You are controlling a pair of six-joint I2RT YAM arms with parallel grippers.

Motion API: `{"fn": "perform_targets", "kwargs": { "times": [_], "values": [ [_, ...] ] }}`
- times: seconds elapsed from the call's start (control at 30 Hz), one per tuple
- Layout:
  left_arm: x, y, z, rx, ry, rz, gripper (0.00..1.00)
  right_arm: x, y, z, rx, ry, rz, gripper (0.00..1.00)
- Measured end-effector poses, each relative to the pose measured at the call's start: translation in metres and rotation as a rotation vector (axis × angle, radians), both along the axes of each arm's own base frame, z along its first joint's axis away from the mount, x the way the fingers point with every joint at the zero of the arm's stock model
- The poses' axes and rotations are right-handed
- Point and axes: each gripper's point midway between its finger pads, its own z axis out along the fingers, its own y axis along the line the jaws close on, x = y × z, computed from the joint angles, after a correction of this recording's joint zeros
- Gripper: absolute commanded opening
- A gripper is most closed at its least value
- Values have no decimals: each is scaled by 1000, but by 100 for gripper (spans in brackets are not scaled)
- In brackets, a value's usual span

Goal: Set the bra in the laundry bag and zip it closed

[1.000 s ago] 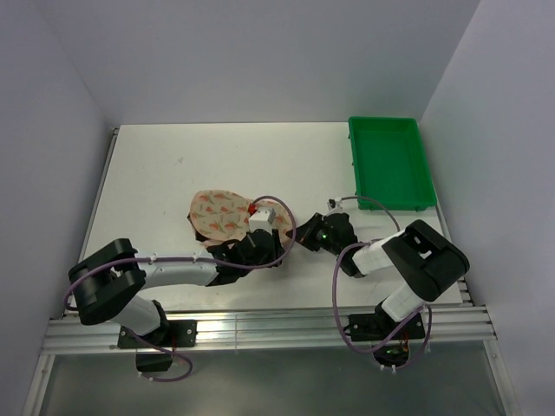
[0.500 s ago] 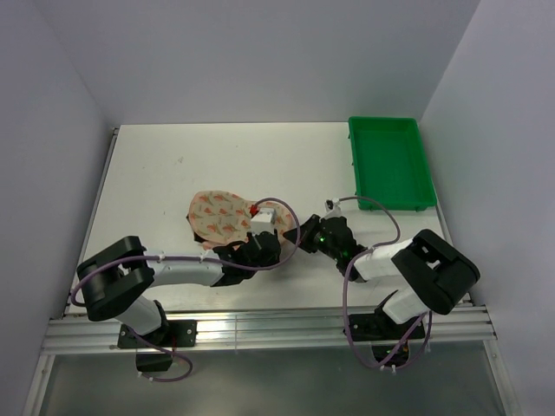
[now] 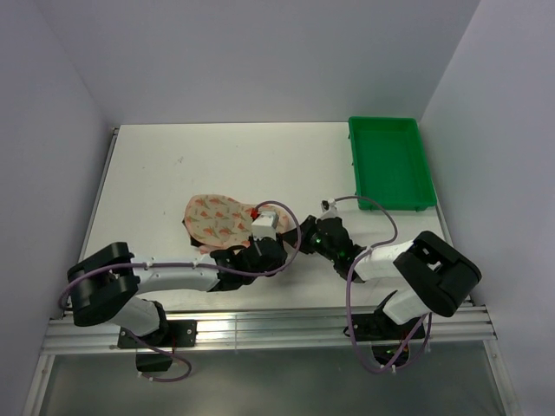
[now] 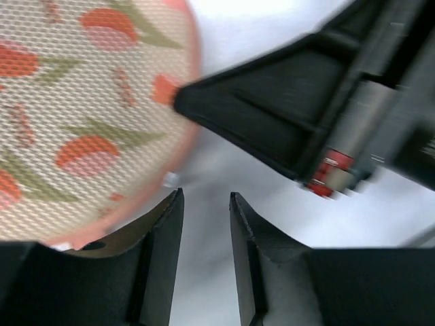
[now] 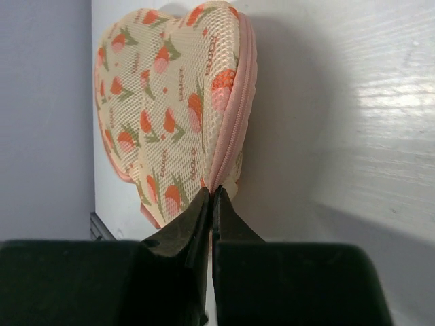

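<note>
Right wrist view: the right gripper [image 5: 211,197] has its two fingers pinched tight on the pink zip edge of the laundry bag [image 5: 170,102]. Left wrist view: the left gripper [image 4: 206,198] has a small gap between its fingers and nothing in it. It is just beside the bag's round edge, over the white table [image 4: 211,156]. Top view: the bag lies near the front middle of the table. The green tray [image 3: 390,165] sits far back on the right.
</note>
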Motion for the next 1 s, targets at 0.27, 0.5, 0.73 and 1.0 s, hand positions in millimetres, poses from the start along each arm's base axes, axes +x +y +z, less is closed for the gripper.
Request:
{"fn": "perform_targets", "kwargs": {
  "times": [0.27,0.5,0.73,1.0],
  "values": [
    [-11,-6,14,-75,19,-11,33,-1,4,2,-2,-5,10,0],
    [-9,-1,5,-68,25,17,46,-3,5,2,-9,-3,17,0],
    [0,10,-19,-15,41,55,47,-5,6,2,-12,-7,22,0],
    [8,11,-17,-31,34,74,49,-4,6,3,-11,-10,18,0]
  ]
}}
